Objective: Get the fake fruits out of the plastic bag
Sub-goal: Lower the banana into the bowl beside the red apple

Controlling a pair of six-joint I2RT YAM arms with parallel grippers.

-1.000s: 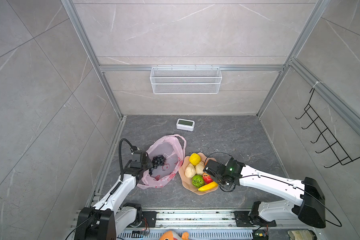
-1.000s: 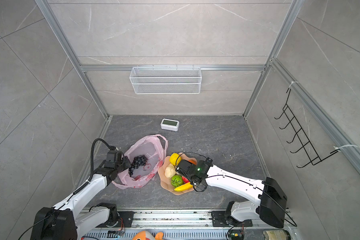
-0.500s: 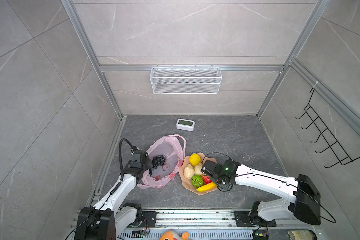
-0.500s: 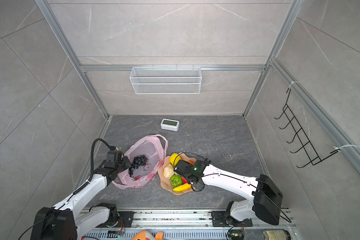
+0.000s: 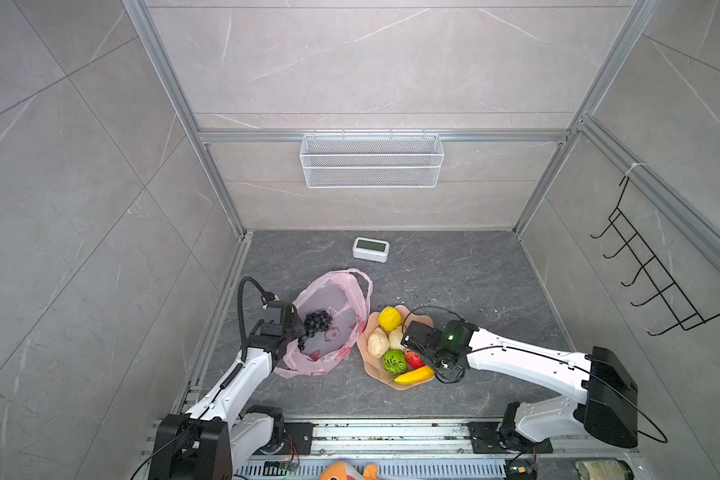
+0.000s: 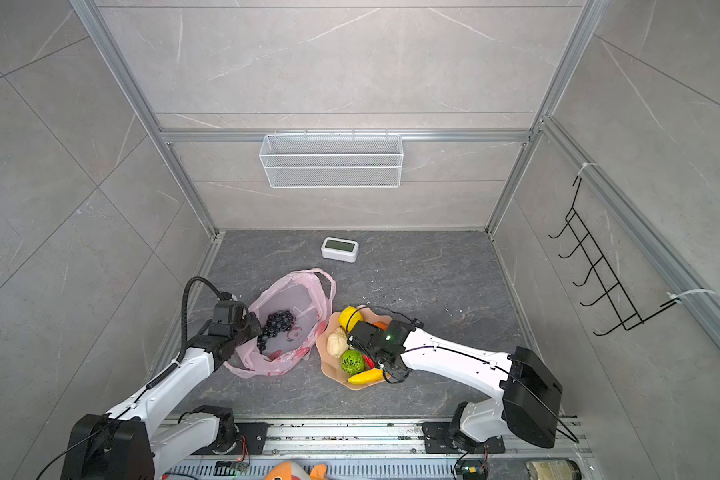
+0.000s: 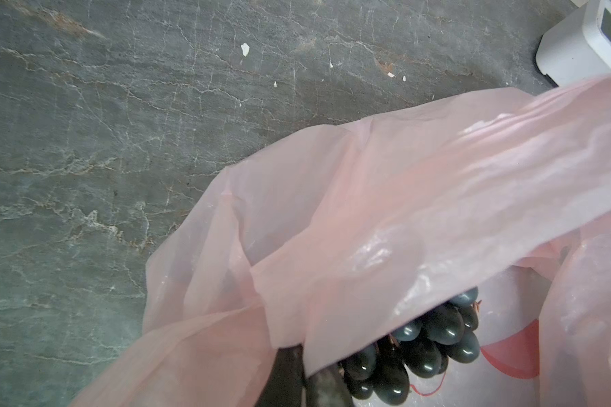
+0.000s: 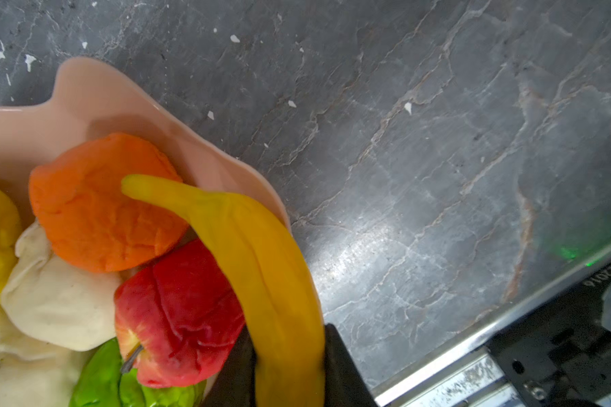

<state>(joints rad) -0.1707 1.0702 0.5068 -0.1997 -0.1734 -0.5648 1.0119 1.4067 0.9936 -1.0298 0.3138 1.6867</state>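
The pink plastic bag lies open on the dark floor, with the purple grape bunch inside. My left gripper is shut on the bag's left rim. To the right, a peach bowl holds the lemon, two beige lumps, a green fruit, the apple and the orange. My right gripper is shut on the banana, which lies across the bowl's near edge.
A white digital clock stands behind the bag. A wire basket hangs on the back wall and a black hook rack on the right wall. An orange plush toy peeks over the front rail.
My right arm has shifted slightly left over the bowl, still holding the banana. The left arm and the bag have not moved.
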